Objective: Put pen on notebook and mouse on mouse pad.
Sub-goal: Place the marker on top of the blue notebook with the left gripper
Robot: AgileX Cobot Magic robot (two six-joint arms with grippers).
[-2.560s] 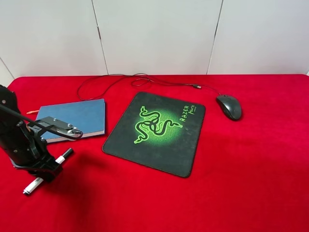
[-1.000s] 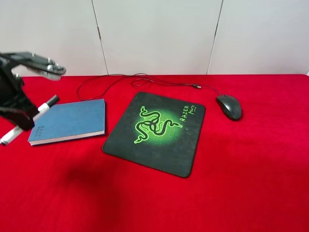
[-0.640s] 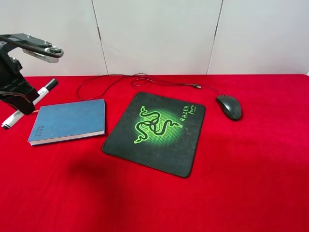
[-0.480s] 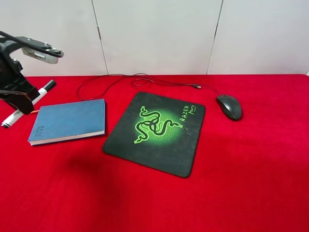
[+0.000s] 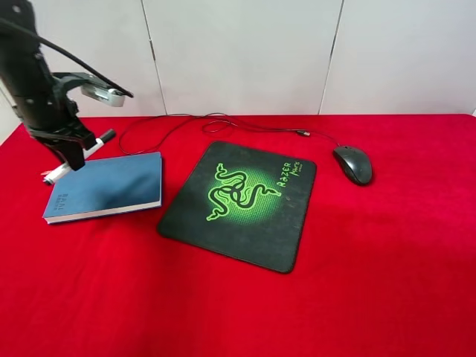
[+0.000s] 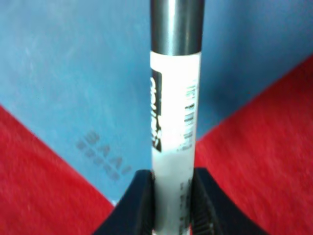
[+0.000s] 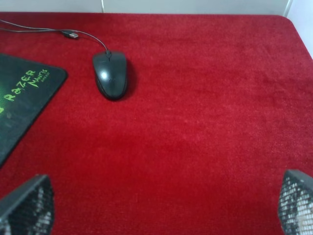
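Left gripper (image 5: 72, 151) is clenched on the pen (image 5: 97, 143) at mid-barrel, so both ends stick out. The pen is tilted over the left end of the notebook (image 5: 111, 186). The wrist view shows blue cover under the pen with red desk (image 5: 372, 282) on both sides, so it hangs over a corner, not the middle. Can't tell if it touches. Likely needs to go further in before release, or the pen could roll off the edge. Right gripper (image 7: 164, 203) is spread wide and empty, hovering over bare desk short of the mouse (image 7: 110, 74). The mouse is on the desk just beside the mouse pad (image 5: 245, 204), not yet on it, cable trailing behind.
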